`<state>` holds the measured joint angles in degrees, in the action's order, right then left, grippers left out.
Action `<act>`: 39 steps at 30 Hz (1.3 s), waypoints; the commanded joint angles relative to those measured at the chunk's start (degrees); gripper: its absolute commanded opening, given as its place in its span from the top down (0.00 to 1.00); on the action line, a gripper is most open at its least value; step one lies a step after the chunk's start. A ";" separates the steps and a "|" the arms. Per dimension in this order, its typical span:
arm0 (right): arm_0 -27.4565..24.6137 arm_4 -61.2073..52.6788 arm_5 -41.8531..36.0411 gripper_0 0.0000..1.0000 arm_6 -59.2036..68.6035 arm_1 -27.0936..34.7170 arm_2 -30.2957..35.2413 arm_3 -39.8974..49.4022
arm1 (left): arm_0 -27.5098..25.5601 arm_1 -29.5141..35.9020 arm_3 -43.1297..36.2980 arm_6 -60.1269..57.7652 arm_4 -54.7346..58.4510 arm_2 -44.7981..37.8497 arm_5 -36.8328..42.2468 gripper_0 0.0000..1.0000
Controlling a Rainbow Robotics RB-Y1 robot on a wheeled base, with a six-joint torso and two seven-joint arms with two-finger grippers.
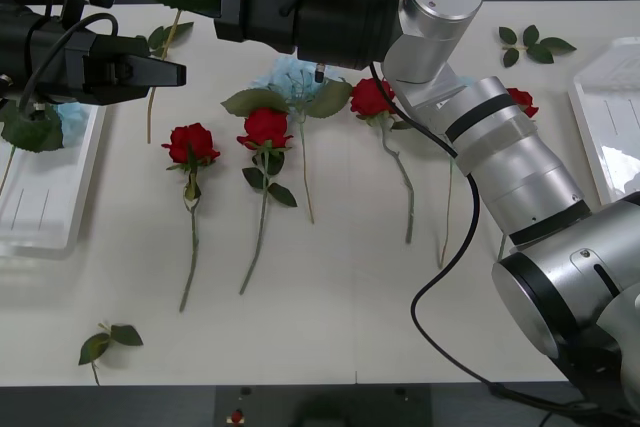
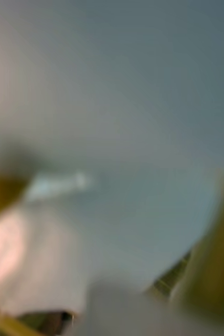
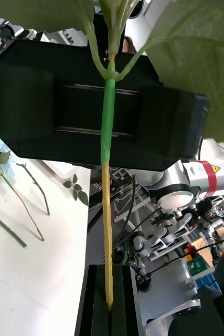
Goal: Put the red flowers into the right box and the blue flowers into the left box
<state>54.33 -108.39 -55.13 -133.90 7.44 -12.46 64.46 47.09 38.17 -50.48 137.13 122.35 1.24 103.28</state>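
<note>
Green stem (image 3: 107, 157) (upright) pinched in left pincer (image 3: 108, 310), over table

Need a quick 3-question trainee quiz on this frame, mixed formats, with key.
1. True or false: a blue flower already lies in the left box.
2. How many red flowers lie on the table?
3. The left claw is shut on: A) a green stem; B) a red bloom; C) nothing.

Key: 1 true; 2 four; 3 A.
</note>
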 commanded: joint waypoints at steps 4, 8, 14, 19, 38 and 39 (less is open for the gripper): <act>2.36 -0.07 0.02 0.00 0.57 -0.85 1.04 1.20 | 2.30 3.23 -1.20 -2.83 -2.82 -0.63 -0.89 1.00; 2.36 -0.07 -0.25 0.00 0.39 -0.85 1.83 1.20 | 2.39 6.66 -1.64 -3.09 -5.10 -0.63 -1.86 1.00; 2.54 -0.07 -1.56 0.00 0.92 0.39 1.91 1.20 | 2.30 12.28 -2.78 -3.18 -9.32 -0.71 -3.79 1.00; 3.86 2.74 -7.36 0.00 6.55 5.75 1.74 1.20 | 2.39 16.24 -2.96 -3.27 -12.40 -0.71 -5.46 1.00; 6.50 35.70 -45.42 0.00 46.54 26.93 2.18 9.02 | 2.21 25.20 -2.87 -5.03 -44.39 -0.80 -18.91 1.00; 6.41 36.76 -46.12 0.00 46.89 27.37 2.09 9.46 | 2.21 25.12 -2.78 -5.11 -45.62 -0.80 -19.43 1.00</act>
<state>59.14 -73.80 -99.96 -89.67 32.69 -9.92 70.76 47.10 60.95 -52.12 136.72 79.42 1.24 85.55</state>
